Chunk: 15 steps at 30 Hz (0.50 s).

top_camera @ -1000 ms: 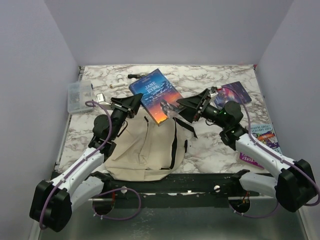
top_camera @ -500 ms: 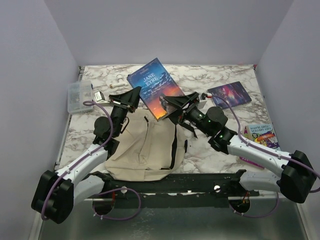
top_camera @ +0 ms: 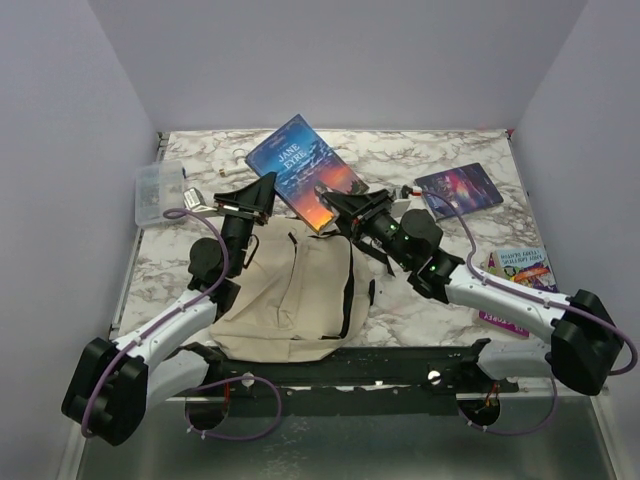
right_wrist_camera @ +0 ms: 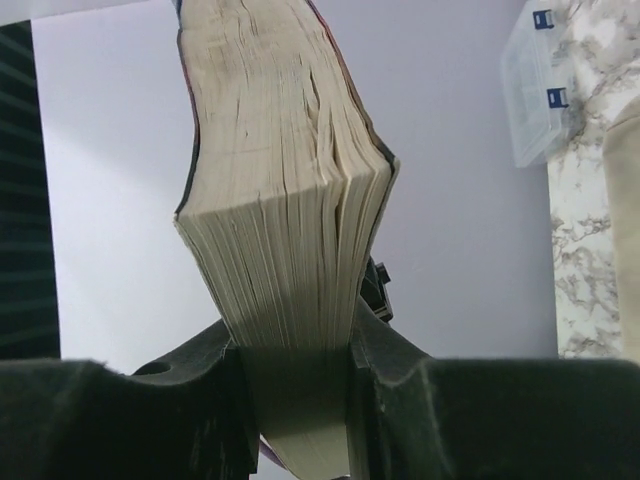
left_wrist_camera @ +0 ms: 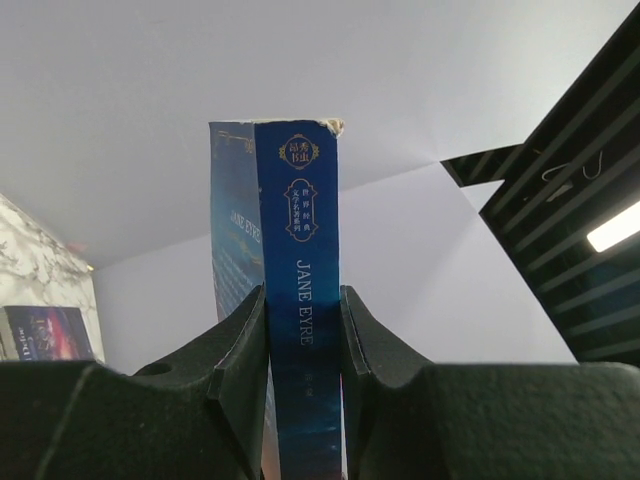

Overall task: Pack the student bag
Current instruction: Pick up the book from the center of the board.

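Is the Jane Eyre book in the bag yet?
Out. The left gripper pinches the book at the spine, the right gripper at the pages, up outside the bag.

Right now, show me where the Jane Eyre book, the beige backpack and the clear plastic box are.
Jane Eyre book (top_camera: pixel 298 170): top view, middle of the front cover.
beige backpack (top_camera: pixel 290 300): top view, front panel fabric.
clear plastic box (top_camera: pixel 155 195): top view, its middle.

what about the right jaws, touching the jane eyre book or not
Touching. In the right wrist view the right jaws press against both sides of the Jane Eyre book at its page edge, with no gap on either side.
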Tool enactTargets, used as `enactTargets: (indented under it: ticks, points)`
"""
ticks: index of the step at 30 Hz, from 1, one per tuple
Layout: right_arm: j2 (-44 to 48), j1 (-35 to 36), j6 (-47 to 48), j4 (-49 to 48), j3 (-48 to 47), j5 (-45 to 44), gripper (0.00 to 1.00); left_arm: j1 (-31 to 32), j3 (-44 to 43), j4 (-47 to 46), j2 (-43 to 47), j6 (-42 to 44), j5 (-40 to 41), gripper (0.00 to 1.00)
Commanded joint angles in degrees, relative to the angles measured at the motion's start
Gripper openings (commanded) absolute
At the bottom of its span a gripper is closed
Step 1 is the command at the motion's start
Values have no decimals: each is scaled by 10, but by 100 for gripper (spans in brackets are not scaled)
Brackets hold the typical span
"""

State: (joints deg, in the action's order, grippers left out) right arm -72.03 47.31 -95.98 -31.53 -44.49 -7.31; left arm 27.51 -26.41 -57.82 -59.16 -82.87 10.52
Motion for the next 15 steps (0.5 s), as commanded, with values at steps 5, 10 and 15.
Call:
enactTargets:
  ticks: [5,10,15]
  points:
    - [33,-11,87,28,-19,-43,1,11,64,58,97,71,-104,40]
    - [84,-115,192,140,-23,38,1,10,76,350,245,158,-103,73]
    - [116,-235,362,304,-44,141,1,10,59,546,318,210,-144,84]
